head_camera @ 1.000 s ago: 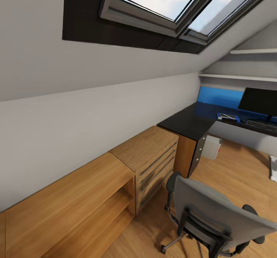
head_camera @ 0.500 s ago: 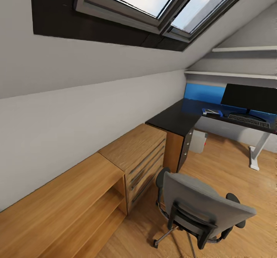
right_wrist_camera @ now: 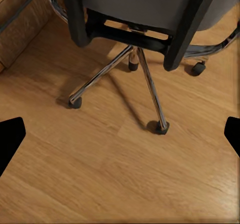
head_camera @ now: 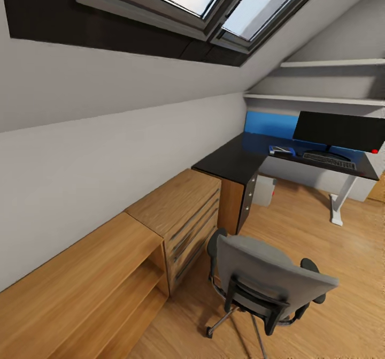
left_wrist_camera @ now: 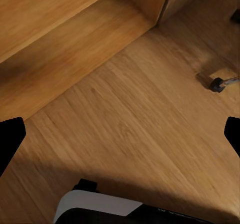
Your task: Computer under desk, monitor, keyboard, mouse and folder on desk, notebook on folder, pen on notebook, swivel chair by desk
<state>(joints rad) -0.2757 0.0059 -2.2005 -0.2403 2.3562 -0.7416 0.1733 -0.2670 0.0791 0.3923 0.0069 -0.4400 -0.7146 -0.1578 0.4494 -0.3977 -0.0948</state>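
Swivel chair point(head_camera: 270, 281) stands on the light wood floor point(head_camera: 321, 241) in the near middle of the attic bedroom, its grey back toward the camera, well apart from the desk point(head_camera: 235, 161) at the far right. On the glossy black top, the monitor point(head_camera: 339, 130) sits with the keyboard point(head_camera: 329, 160) just in front of it and the blue folder point(head_camera: 282, 151) to the left. The computer point(head_camera: 264, 190) rests underneath on the floor. A wooden dresser point(head_camera: 184, 212) lines the left wall. Both the left hand point(left_wrist_camera: 120, 139) and right hand point(right_wrist_camera: 120, 139) hang with fingers spread wide, holding nothing.
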